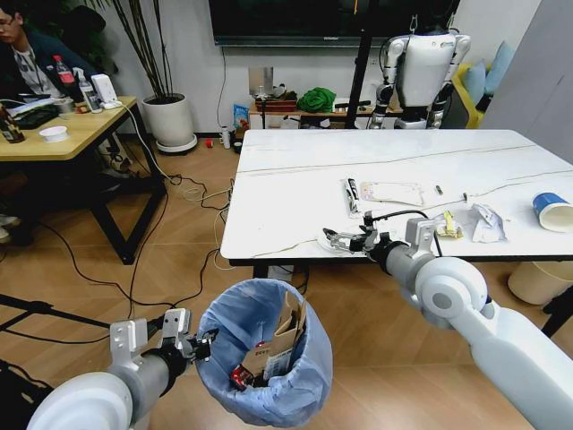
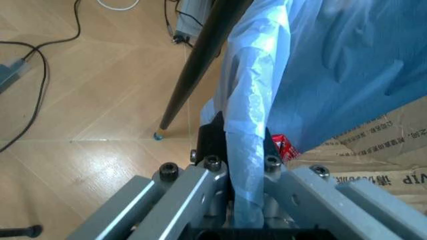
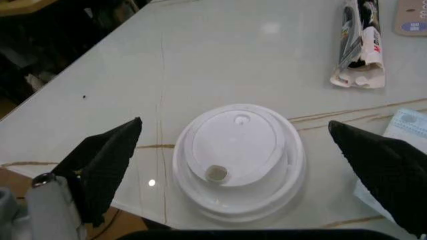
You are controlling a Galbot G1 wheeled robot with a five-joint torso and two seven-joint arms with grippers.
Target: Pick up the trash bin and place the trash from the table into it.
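— Where's the trash bin (image 1: 266, 363)?
— Off the floor, below the table's (image 1: 295, 193) near edge, blue liner crinkled, torn cardboard (image 1: 279, 345) and a red wrapper inside.
— And on the table?
— A white cup lid (image 3: 238, 159) flat near the front edge, wrappers (image 1: 384, 193) mid-table, a blue-and-white cup (image 1: 554, 211) on its side far right.

Place: office doubling as robot lab
Evidence at 12 o'clock: wall screen (image 1: 331, 20), humanoid robot (image 1: 423, 70)
At 10 o'clock: cluttered wooden desk (image 1: 67, 134)
Floor: loose cables (image 1: 170, 193)
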